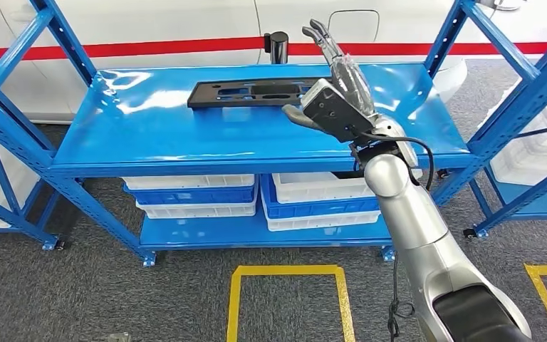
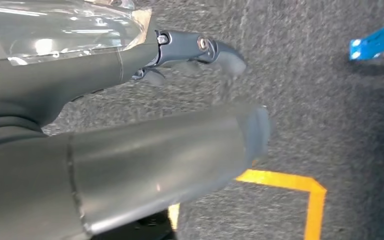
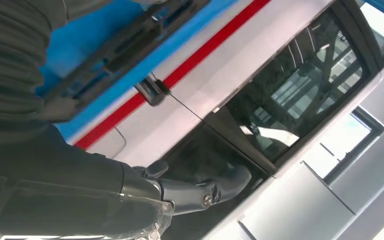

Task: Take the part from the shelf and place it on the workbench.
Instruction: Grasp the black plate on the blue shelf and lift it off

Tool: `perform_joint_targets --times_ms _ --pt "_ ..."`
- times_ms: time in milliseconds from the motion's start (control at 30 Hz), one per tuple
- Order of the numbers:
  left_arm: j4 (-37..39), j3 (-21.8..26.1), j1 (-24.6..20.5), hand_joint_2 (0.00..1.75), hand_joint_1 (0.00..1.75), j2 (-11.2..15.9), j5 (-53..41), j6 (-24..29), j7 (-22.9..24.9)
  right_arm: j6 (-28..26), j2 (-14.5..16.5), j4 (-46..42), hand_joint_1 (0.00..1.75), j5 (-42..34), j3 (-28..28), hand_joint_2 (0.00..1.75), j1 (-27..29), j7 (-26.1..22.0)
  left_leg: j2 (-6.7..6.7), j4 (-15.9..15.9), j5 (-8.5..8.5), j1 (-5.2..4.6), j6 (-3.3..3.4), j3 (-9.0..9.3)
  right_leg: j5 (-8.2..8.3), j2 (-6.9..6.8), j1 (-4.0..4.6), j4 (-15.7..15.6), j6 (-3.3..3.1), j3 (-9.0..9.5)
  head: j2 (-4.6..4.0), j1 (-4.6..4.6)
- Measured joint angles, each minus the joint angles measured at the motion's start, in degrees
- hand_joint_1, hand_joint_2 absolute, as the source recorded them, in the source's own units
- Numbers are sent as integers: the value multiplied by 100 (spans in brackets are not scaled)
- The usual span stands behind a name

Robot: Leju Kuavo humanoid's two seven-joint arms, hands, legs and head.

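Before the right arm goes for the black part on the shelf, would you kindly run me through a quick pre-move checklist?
1. Black part lies flat on the top blue shelf, unobstructed: ok.
2. Right robot hand holds nothing, fingers extended: ok.
3. Right robot hand is not gripping the part; whether it touches it: cannot tell.
4. Black post behind the shelf stands apart from the part: ok.
5. Left robot hand hangs over grey carpet, holding nothing: ok.
6. Workbench for the drop-off: cannot tell.
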Motion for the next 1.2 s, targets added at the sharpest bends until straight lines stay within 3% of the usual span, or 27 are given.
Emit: perform_joint_targets --times_ms 67,133,200,233,267,300,333,367,400,433,467,533,600,667,700,733,800,833,900,1000,1067,1133,1167,1200 --pt "-4 -1 -12 0 0 -1 -2 1 6 -2 -2 1 0 -1 -6 175 8 2 -17 -42 -136 14 42 190 2 -6 -15 785 -27 -540 0 -2" --pt "-4 -2 -11 0 0 -8 -16 1 19 -5 -14 5 0 -4 -22 175 45 4 -51 -44 -304 24 51 358 -379 -6 -28 1217 -130 -1087 1 -2" --pt "-4 -4 4 0 0 -14 -45 0 43 -9 -26 15 0 -12 -40 175 75 3 -94 -43 -482 31 21 569 -754 -8 -52 1046 -158 -1379 1 -3" --pt "-4 -5 8 0 0 -14 -57 -1 56 -11 -33 25 0 -19 -49 175 88 1 -112 -41 -571 37 0 685 -717 -11 -71 781 -97 -1441 1 -2" --pt "-3 -7 13 0 0 -13 -67 -5 68 -12 -42 43 0 -26 -59 175 108 -4 -130 -36 -664 39 -26 770 -417 -23 -96 431 24 -1475 1 -1" --pt "0 -7 14 0 0 -9 -73 -10 80 -14 -55 75 0 -35 -69 175 131 -14 -146 -6 -759 34 -55 854 90 -48 -112 84 161 -1491 1 -1" --pt "2 -8 16 0 0 -5 -76 -17 90 -16 -64 109 0 -43 -76 175 152 -19 -164 14 -846 27 -89 897 563 -64 -113 -164 203 -1473 0 3" --pt "2 -8 18 0 0 1 -78 -24 99 -20 -67 135 0 -48 -84 175 167 -32 -170 36 -916 15 -122 915 939 -79 -111 -309 188 -1463 0 -5" --pt "0 -9 13 0 0 8 -78 -27 105 -23 -66 153 0 -52 -89 175 161 -49 -172 59 -961 7 -147 936 1108 -84 -103 -346 117 -1447 0 0" --pt "-5 -10 3 0 0 17 -78 -28 110 -26 -58 155 0 -56 -94 175 136 -67 -169 86 -973 5 -167 915 1095 -76 -117 -335 12 -1419 0 7" --pt "-8 -12 -13 0 0 25 -78 -28 111 -28 -51 155 0 -62 -100 175 104 -97 -141 206 -942 7 -191 845 1084 -70 -140 -349 -33 -1402 1 7" --pt "-11 -12 -47 0 0 35 -78 -30 110 -26 -36 181 0 -89 -98 175 47 -142 -67 747 -906 33 -273 506 1030 -62 -175 -385 -122 -1302 1 19" --pt "-7 -12 -54 0 0 37 -77 -40 108 -20 -12 239 0 -124 -87 175 33 -173 5 1486 -1149 82 -372 7 947 -60 -173 -414 -209 -1177 1 16" --pt "-3 -12 -52 0 0 44 -73 -55 103 -11 14 296 0 -150 -76 175 9 -189 27 1858 -1407 124 -413 -360 863 -56 -171 -420 -248 -1075 1 13" --pt "-2 -11 -53 0 0 51 -70 -59 99 -8 29 315 0 -157 -73 175 -19 -193 30 1785 -1339 137 -409 -420 827 -50 -171 -420 -251 -1029 1 11" --pt "-2 -11 -55 0 0 63 -67 -63 95 -4 45 332 0 -162 -70 175 -58 -195 31 1533 -1128 145 -392 -378 795 -44 -170 -420 -246 -981 1 11" --pt "-2 -11 -64 0 0 85 -66 -69 88 -1 75 360 0 -166 -66 175 -157 -198 33 748 -577 136 -325 -107 736 -32 -157 -421 -219 -889 1 11" --pt "-2 -11 -72 0 0 93 -66 -72 87 0 84 373 0 -168 -65 175 -203 -198 30 423 -435 125 -289 18 707 -24 -138 -419 -193 -860 1 12" --pt "-3 -12 -82 0 0 99 -66 -77 84 3 96 396 0 -175 -62 175 -271 -199 17 132 -361 99 -232 144 648 -15 -91 -417 -131 -833 1 26" --pt "-3 -13 -84 0 0 94 -66 -78 81 6 108 420 0 -182 -64 175 -316 -201 11 83 -278 100 -140 222 535 -22 -59 -291 -70 -876 1 39" --pt "-4 -14 -94 0 0 95 -66 -78 79 6 107 435 0 -185 -68 175 -327 -202 17 55 -254 103 -77 256 276 -30 -56 247 -110 -1139 1 43" --pt "-3 -14 -92 0 0 97 -66 -79 78 6 103 458 0 -186 -68 175 -324 -202 9 56 -265 77 -46 256 -33 -30 -51 1033 -152 -1552 1 44" --pt "-3 -14 -87 0 0 95 -66 -80 77 6 103 472 0 -186 -68 175 -320 -202 3 58 -270 61 -38 255 -107 -30 -49 1291 -144 -1697 1 44" --pt "-2 -14 -82 0 0 92 -66 -81 77 6 103 484 0 -186 -67 175 -317 -202 -6 60 -273 45 -34 255 -97 -30 -43 1356 -119 -1745 1 44"
